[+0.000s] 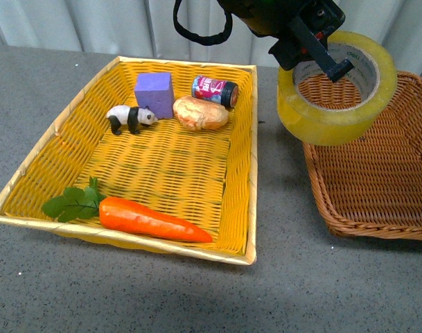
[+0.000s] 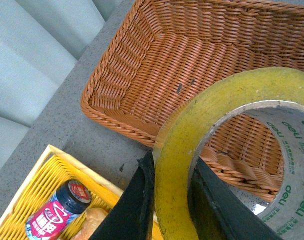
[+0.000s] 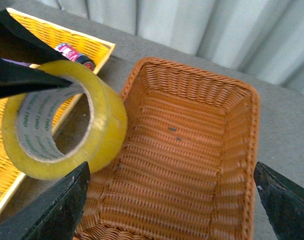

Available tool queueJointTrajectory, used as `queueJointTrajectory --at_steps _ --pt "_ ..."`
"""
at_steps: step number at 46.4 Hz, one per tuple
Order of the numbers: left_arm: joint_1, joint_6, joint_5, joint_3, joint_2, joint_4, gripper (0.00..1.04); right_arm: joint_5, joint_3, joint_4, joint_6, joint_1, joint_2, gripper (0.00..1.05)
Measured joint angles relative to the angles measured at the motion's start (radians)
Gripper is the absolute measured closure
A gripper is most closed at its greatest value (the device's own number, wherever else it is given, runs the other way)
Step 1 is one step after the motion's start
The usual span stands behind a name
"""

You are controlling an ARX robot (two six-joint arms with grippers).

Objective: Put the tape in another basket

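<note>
The tape (image 1: 335, 90) is translucent yellow, its white core printed with green letters. The brown basket (image 1: 384, 173) and the bright yellow basket (image 1: 162, 166) are both woven. The block (image 1: 154, 92) is purple, the panda (image 1: 129, 118) black and white, the carrot (image 1: 152, 218) orange with green leaves, the can (image 1: 214, 90) red-labelled, and the table (image 1: 127, 291) speckled grey.

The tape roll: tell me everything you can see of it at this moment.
The tape is a wide roll of translucent yellow packing tape on a white core with green print. It is held in the air, tilted, with its opening toward the front camera. The left gripper pinches its wall, one black finger inside the core and one outside. It hangs over the edge of the brown wicker basket nearest the yellow basket, touching neither basket nor the table.
</note>
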Motion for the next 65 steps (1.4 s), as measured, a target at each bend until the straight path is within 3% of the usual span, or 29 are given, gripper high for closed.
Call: queueJointTrajectory --at_steps 15,34,43,50,55,60,63,65 --pt "-0.002 0.000 0.001 0.000 0.000 0.000 0.89 0.022 0.255 -0.141 0.050 0.084 0.307 0.09" --pt "-0.002 0.000 0.001 0.000 0.000 0.000 0.89 0.056 0.292 -0.126 0.093 0.127 0.445 0.09" --pt "-0.002 0.000 0.001 0.000 0.000 0.000 0.89 0.066 0.304 -0.126 0.116 0.137 0.457 0.36" --pt "-0.003 -0.007 -0.001 0.000 0.000 0.000 0.89 0.071 0.304 -0.128 0.151 0.140 0.457 0.65" --pt "-0.008 -0.023 -0.005 0.000 0.000 0.000 0.89 0.098 0.306 -0.133 0.173 0.145 0.457 0.79" --pt "-0.014 -0.029 -0.013 0.003 0.000 -0.012 0.89 0.111 0.307 -0.141 0.194 0.145 0.459 0.86" --pt "-0.019 -0.032 -0.069 0.044 0.000 -0.127 0.89 0.097 0.307 -0.149 0.214 0.145 0.467 0.86" --pt "-0.019 -0.035 -0.075 0.055 0.000 -0.132 0.81 0.096 0.310 -0.149 0.221 0.143 0.474 0.87"
